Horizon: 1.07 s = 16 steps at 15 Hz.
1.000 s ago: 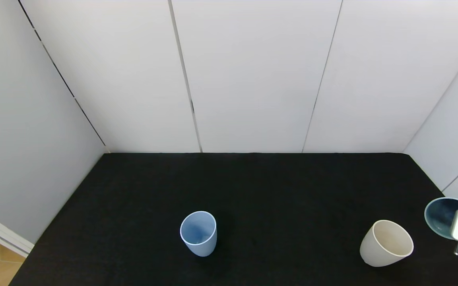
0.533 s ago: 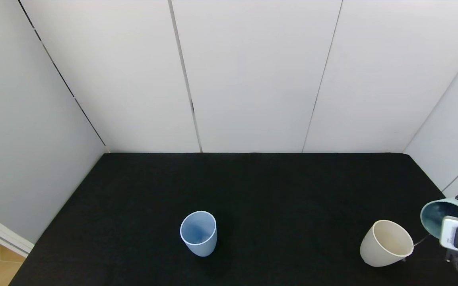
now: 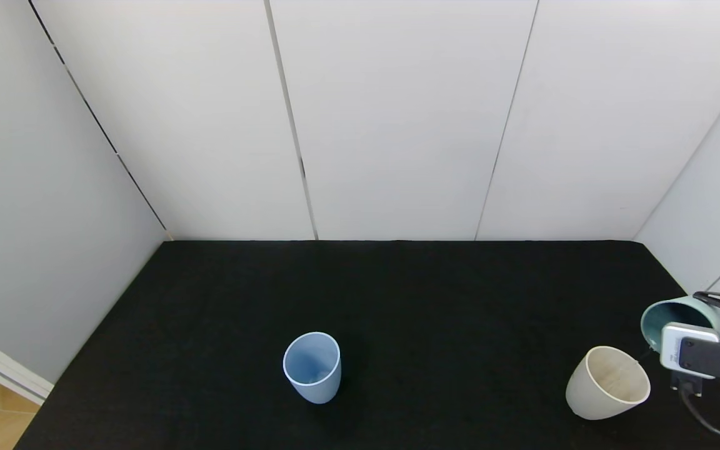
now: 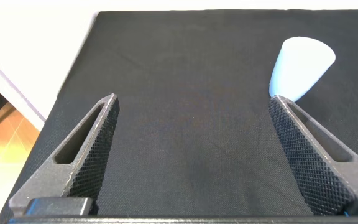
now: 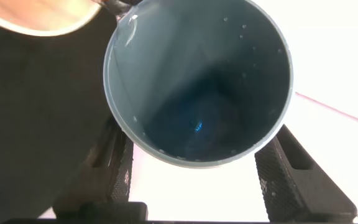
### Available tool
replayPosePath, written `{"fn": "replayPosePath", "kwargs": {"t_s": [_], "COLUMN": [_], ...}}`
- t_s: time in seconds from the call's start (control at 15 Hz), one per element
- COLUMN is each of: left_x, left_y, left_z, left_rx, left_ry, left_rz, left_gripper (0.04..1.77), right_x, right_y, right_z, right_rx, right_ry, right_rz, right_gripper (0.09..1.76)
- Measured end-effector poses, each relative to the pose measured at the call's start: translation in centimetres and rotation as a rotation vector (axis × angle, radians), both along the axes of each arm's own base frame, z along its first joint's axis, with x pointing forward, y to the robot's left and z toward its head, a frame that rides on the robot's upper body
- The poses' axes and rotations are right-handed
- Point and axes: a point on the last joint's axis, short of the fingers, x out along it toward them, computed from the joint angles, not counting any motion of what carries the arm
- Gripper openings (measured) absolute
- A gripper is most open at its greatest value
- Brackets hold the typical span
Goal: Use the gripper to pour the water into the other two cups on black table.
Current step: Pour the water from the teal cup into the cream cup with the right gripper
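Right gripper (image 3: pixel 704 331) at the right edge of the black table (image 3: pixel 397 300), fingers (image 5: pixel 114 168) clamped on either side of the teal cup (image 3: pixel 672 319). Cup sits between the two fingers, tipped on its side, mouth toward the cream cup (image 3: pixel 608 382) and just above and beside its rim. Water (image 5: pixel 197 126) runs in a thin stream from the teal cup into the cream cup. Cream cup stands upright on the table; blue cup (image 3: pixel 312 367) upright, well apart to the left. Left gripper (image 4: pixel 191 155) hovers above the table, fingers spread and holding nothing, blue cup beyond its tips.
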Motion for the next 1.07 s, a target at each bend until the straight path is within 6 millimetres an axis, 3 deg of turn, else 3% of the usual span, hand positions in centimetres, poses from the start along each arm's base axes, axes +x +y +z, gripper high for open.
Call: {"fn": "replayPosePath", "kwargs": {"t_s": [0.4, 1.07], "left_x": [0.0, 0.0], "left_y": [0.0, 0.0], "left_z": [0.0, 0.0], "left_rx": [0.000, 0.000], "left_ry": [0.000, 0.000], "left_rz": [0.000, 0.000], "left_gripper": [1.72, 1.72], "right_x": [1.3, 1.6], "right_y": [0.7, 0.4], "right_z": [0.1, -0.1], "right_rx": [-0.054, -0.116], "right_ry": [0.012, 0.032], "right_rz": [-0.009, -0.025], "right_gripper": [1.16, 1.16]}}
